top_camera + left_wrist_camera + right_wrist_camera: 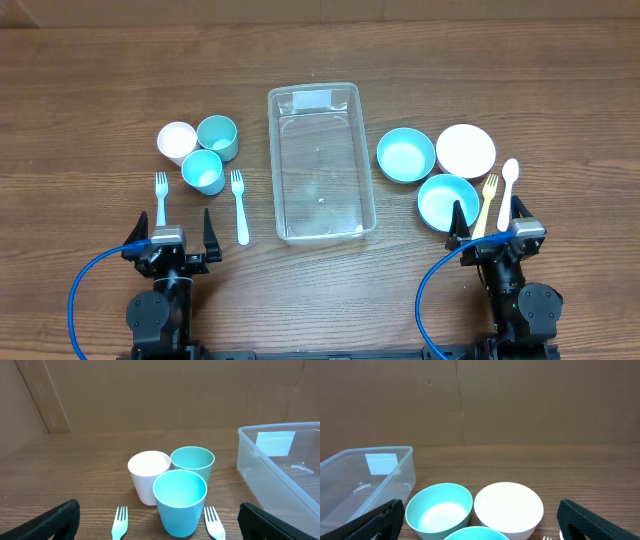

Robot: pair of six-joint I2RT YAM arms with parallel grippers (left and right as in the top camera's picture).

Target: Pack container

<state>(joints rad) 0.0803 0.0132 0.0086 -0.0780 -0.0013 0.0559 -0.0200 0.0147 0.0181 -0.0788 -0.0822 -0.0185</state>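
Note:
The clear rectangular container lies empty in the table's middle, its pale label at the far end; it also shows in the left wrist view and the right wrist view. My left gripper is open and empty at the front left, just in front of two light forks and three cups: white, teal, teal. My right gripper is open and empty at the front right, near two teal bowls and a white bowl.
A tan fork and a white spoon lie right of the near teal bowl, beside my right gripper. A cardboard wall backs the table's far edge.

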